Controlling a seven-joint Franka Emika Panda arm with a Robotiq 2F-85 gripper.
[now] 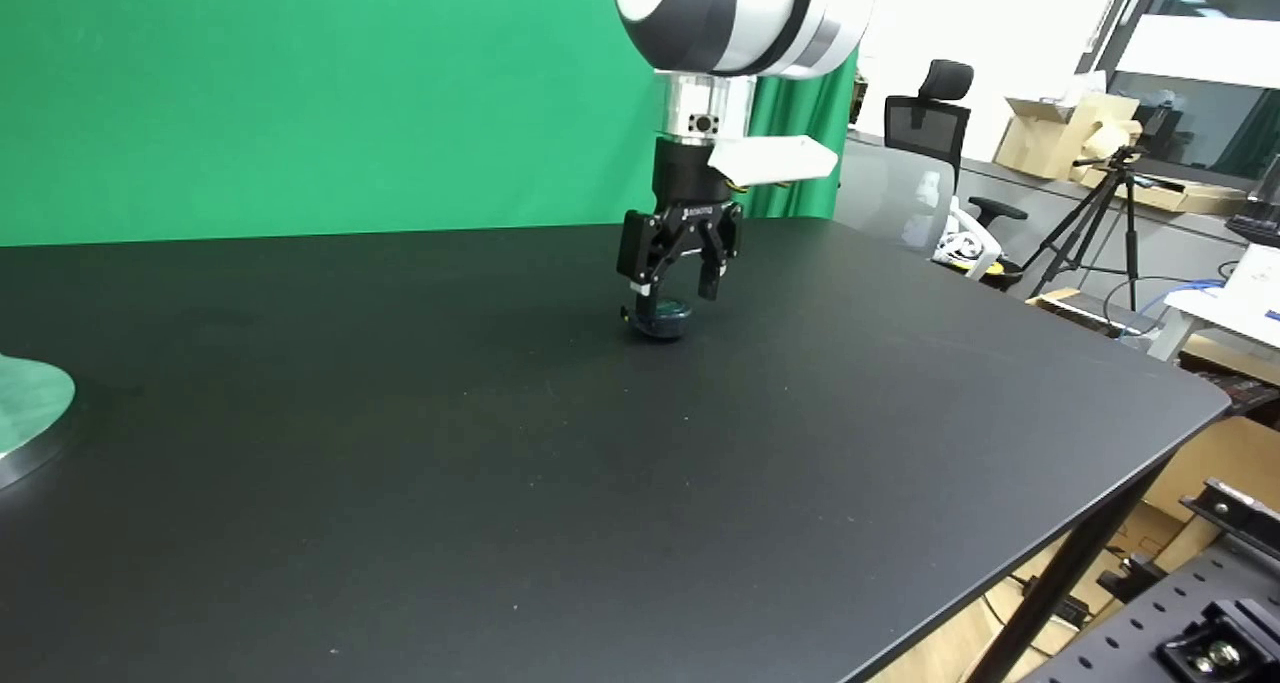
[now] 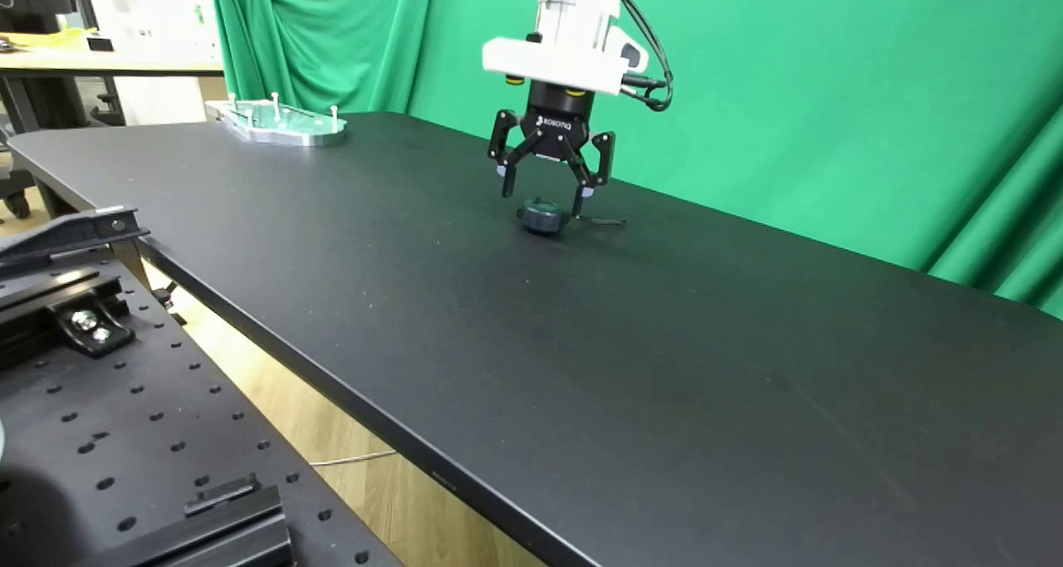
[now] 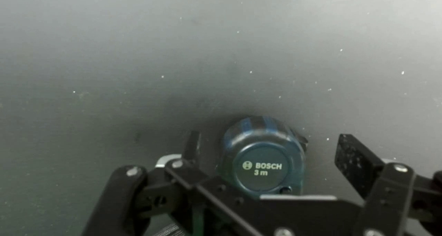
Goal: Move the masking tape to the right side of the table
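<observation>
The masking tape shows as a small, squat, dark blue tape measure marked BOSCH 3 m (image 3: 264, 167). It lies flat on the matte black table (image 1: 450, 513) and shows in both exterior views (image 1: 670, 321) (image 2: 543, 218). A thin dark strap (image 2: 602, 221) trails from beside it. My gripper (image 3: 269, 139) is open over it, pointing down, with a finger on either side. Gaps show between the fingers and the tape in the wrist view. The gripper also shows in both exterior views (image 1: 678, 304) (image 2: 542, 202). Its linkage hides the tape's near edge in the wrist view.
A pale green plate with a metallic rim (image 1: 30, 403) stands on the table; it also shows in an exterior view with several white posts (image 2: 278, 127). A green curtain (image 2: 830, 135) hangs along the back edge. A perforated metal plate (image 2: 208, 417) lies beyond the front edge.
</observation>
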